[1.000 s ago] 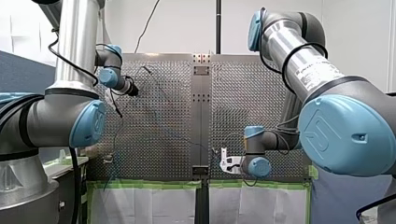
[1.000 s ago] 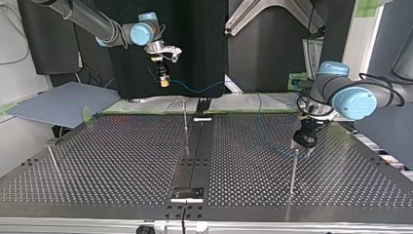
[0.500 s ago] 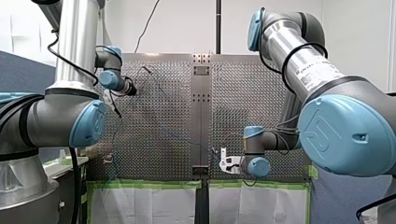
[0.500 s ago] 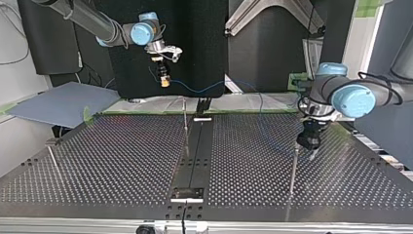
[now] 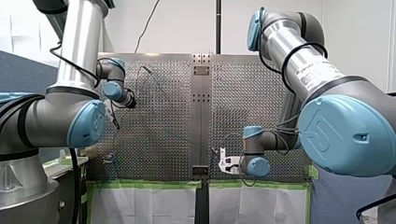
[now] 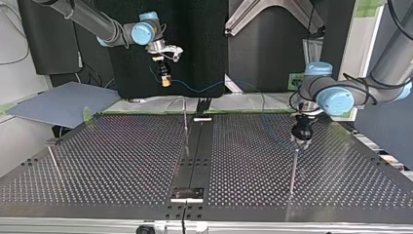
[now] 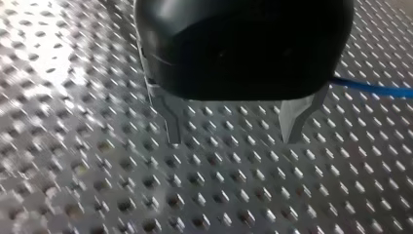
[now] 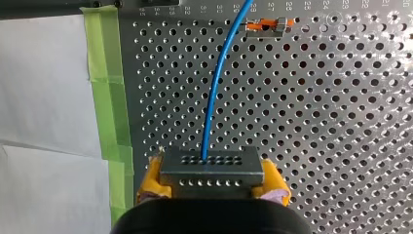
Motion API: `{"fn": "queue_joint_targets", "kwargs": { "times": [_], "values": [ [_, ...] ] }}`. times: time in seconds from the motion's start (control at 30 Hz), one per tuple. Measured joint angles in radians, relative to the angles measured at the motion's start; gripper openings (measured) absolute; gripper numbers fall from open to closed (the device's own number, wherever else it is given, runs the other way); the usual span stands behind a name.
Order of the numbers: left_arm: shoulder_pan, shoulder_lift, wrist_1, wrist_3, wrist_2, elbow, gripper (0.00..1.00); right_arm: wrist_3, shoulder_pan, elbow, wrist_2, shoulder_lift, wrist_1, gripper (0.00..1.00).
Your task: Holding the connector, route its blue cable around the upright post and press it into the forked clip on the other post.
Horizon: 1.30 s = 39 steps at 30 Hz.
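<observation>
Between right fingers [image 8: 152, 179]: connector [image 8: 209, 170] clamped | left fingers [image 7: 293, 117] spread, empty, blue cable [image 7: 370, 88] beside

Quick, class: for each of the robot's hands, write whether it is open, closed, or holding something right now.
Left hand: open, holding nothing.
Right hand: closed on the connector.

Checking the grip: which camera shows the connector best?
Right wrist view: the connector fills the gap between my right gripper's yellow pads. Top view shows it tiny; front and left wrist views don't show it.
</observation>
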Motion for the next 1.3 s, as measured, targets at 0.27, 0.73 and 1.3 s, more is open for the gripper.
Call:
{"fn": "queue_joint_targets", "kwargs": {
  "times": [0.27, 0.73, 1.3],
  "values": [
    [-0.004, -0.038, -0.017, 0.073, -0.074, -0.001, 0.98, 0.0, 0.0, 0.0, 0.0, 0.0, -0.002, 0.0],
    [-0.012, -0.032, -0.16, 0.226, -0.149, 0.027, 0.98, 0.0, 0.003, 0.0, 0.0, 0.0, 0.002, 0.0],
    [-0.006, 0.004, -0.322, 0.22, -0.103, 0.025, 0.98, 0.0, 0.004, 0.0, 0.0, 0.0, 0.004, 0.0]
  ]
}}
